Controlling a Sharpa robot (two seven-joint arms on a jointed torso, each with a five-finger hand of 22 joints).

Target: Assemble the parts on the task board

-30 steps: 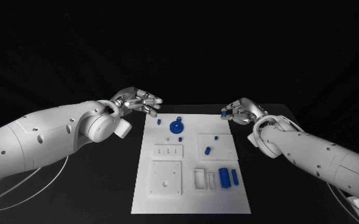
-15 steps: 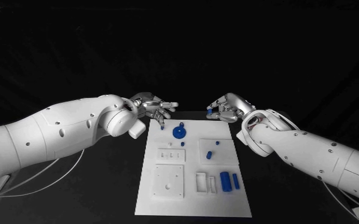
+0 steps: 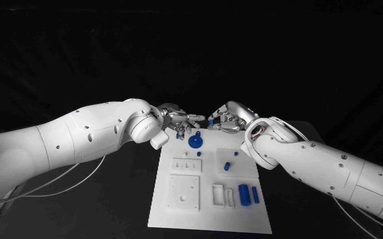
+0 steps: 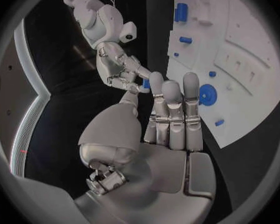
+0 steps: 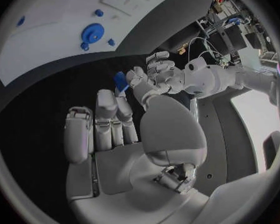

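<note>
Both hands meet just off the far edge of the board point(image 3: 209, 195) — the right hand point(image 3: 227, 120) pinches a small blue part point(image 3: 211, 122) at its fingertips, with the left hand point(image 3: 182, 121) right beside it. From the right wrist, that part point(image 5: 120, 82) sits at the thumb and fingers of the right hand point(image 5: 115, 134), the left hand point(image 5: 154, 77) close behind it with its fingers apart and nothing in them. From the left wrist the left hand point(image 4: 168, 119) shows straight fingers, the right hand point(image 4: 124, 77) beyond them.

Looks like a hand-over or a two-handed fit in mid-air — and that is where it can go wrong. The part is small and held only at the tips; if the left fingers nudge it before they close on it, it can twist or drop onto the black counter point(image 3: 119, 195) off the board's far edge. The blue disc point(image 3: 195, 139) and small part point(image 3: 179, 134) lie near that edge, just below the hands — a low sweep could knock them.
</note>
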